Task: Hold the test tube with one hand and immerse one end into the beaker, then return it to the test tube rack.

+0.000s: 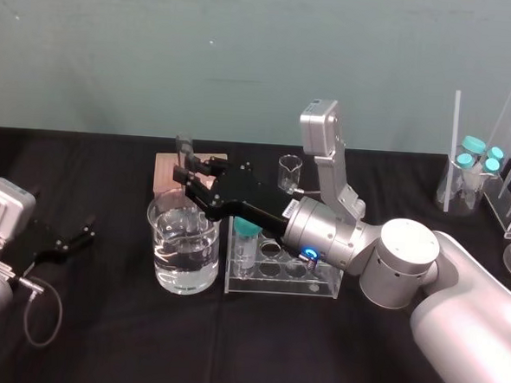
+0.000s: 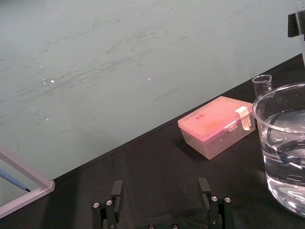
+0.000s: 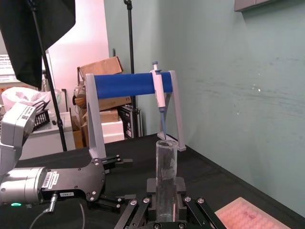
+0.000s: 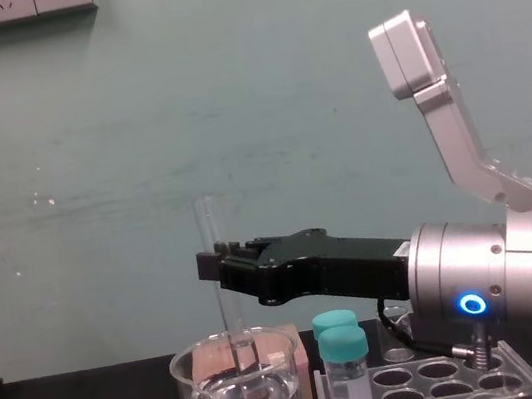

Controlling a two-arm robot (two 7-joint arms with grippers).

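Note:
The test tube (image 4: 212,230) stands upright with my right gripper (image 4: 213,266) shut on its upper part, directly above the beaker (image 1: 182,255). Its lower end reaches down inside the beaker (image 4: 198,397), which is partly filled with water; how deep it dips I cannot tell. In the right wrist view the tube (image 3: 166,167) sits between the black fingers (image 3: 143,210). The test tube rack (image 1: 323,289) stands just right of the beaker, under the right arm. My left gripper (image 1: 72,241) rests open at the table's left, with its fingers (image 2: 116,188) apart and nothing between them.
A pink lidded box (image 2: 217,126) lies behind the beaker. A tiny clear beaker (image 1: 289,170) stands behind the rack. Teal-capped vials (image 4: 345,364) sit in the rack's left end. More vials and clear stands (image 1: 478,166) crowd the back right. A pipette stand (image 3: 131,86) is far left.

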